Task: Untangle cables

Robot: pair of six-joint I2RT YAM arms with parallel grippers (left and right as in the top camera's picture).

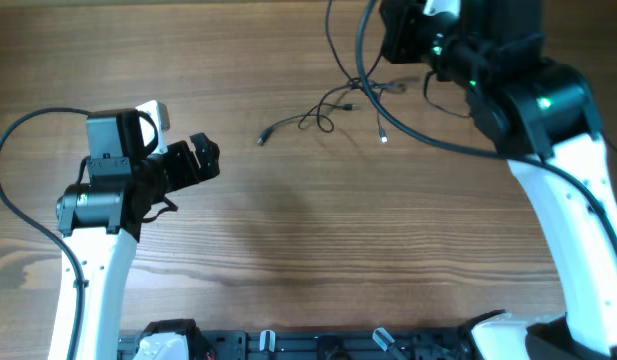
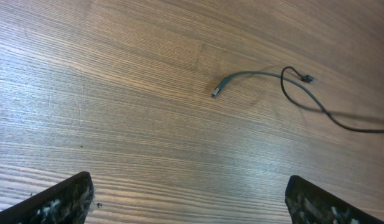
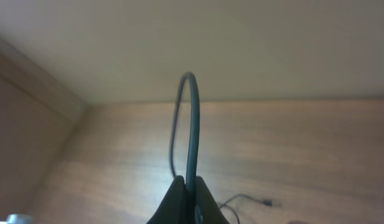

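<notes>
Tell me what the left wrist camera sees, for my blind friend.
A thin black cable with a small plug lies loosely curled on a wooden table. The left hand is open, its two dark fingertips far apart at the bottom corners.

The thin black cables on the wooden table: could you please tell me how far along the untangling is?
Early on. Done: one small plug end lies stretched clear of the bunch. In hand: the right gripper is shut on a lifted dark strand; the left gripper hovers open. Left: the thin black cables cross in loops on the wooden table.
</notes>
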